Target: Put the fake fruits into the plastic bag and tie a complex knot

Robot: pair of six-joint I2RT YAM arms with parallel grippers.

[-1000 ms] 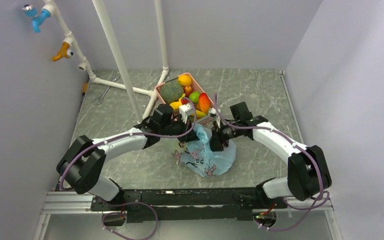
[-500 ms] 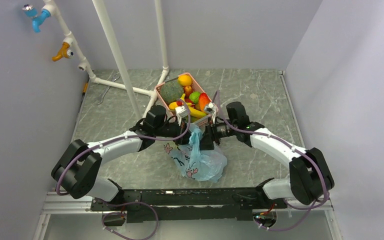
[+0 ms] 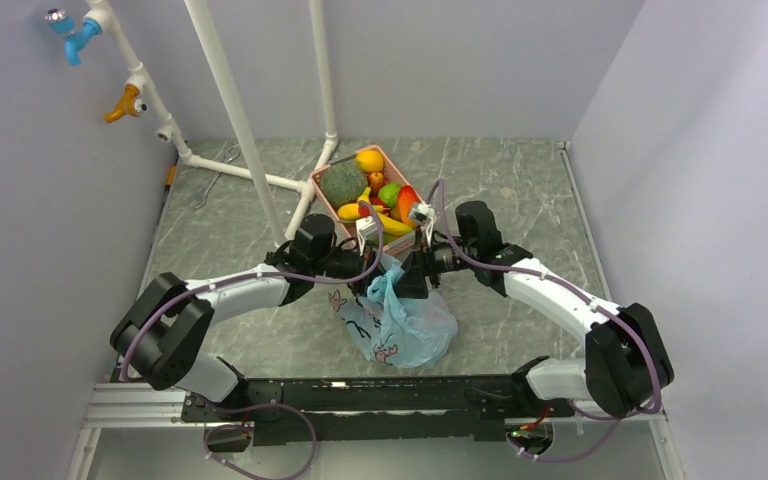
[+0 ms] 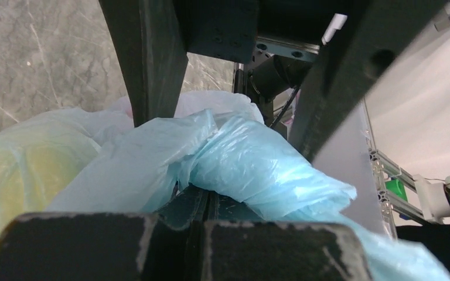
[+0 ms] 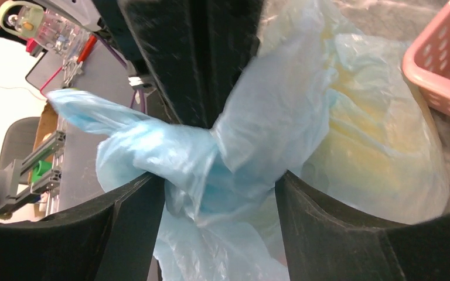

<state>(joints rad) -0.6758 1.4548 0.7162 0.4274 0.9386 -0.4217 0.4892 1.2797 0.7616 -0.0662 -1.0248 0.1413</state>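
- A grey marbled table (image 3: pixel 520 200) inside a pale-walled booth is being shown from above, with a white pipe frame (image 3: pixel 235 120) standing at its far side.
- The plastic bag (image 3: pixel 410 325), light blue with cartoon prints, is being held up by its top between the two grippers, and its body is sagging onto the table below the fingers.
- A fold of the bag's film is being pinched by the left gripper (image 4: pixel 202 219), whose fingers are being pressed tightly together.
- The right gripper (image 5: pixel 220 193) is being shown with its fingers spread wide. A twisted band of blue film is lying in the gap between them, unclamped.
- Something yellowish is being glimpsed through the film just beyond the right fingers. What it is cannot be told.
- Most of the fake fruits (image 3: pixel 370 160) are being seen in the pink basket (image 5: pixel 445 70), just beyond both sets of fingers.
- No knot is being seen. The step in hand is judged to be tying of the bag's top, with the filling finished.
- The next move is judged to call for the right fingers being closed squarely on the film band, opposite the left pinch. The thin film is likely to slip from a shallow bite.
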